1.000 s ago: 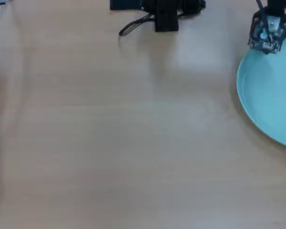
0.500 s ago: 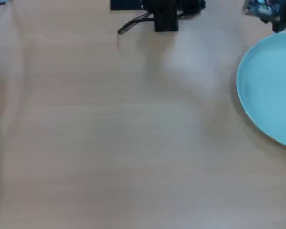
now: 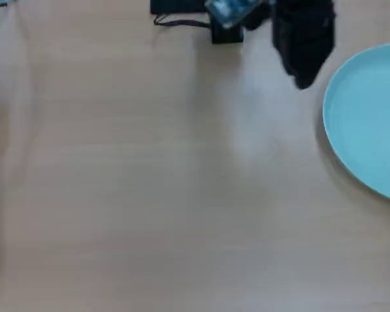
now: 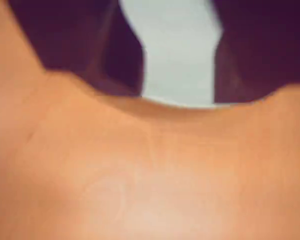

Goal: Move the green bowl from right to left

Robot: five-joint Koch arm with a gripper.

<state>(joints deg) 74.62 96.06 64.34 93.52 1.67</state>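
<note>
The tool [image 4: 177,55] stood released, its two dark jaws apart in the wrist view (blurred), framing the green bowl [image 4: 177,50] beyond them. Overhead, the tool [image 3: 303,81] hung left of the green bowl [image 3: 370,123], clear of it; half a second before it was above the bowl's upper rim. The bowl stayed at the bench's [image 3: 149,195] right edge.

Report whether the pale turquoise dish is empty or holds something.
Empty as far as shown: the glossy pale turquoise dish has a bare surface in the overhead view, though its right part is cut off by the frame.
</note>
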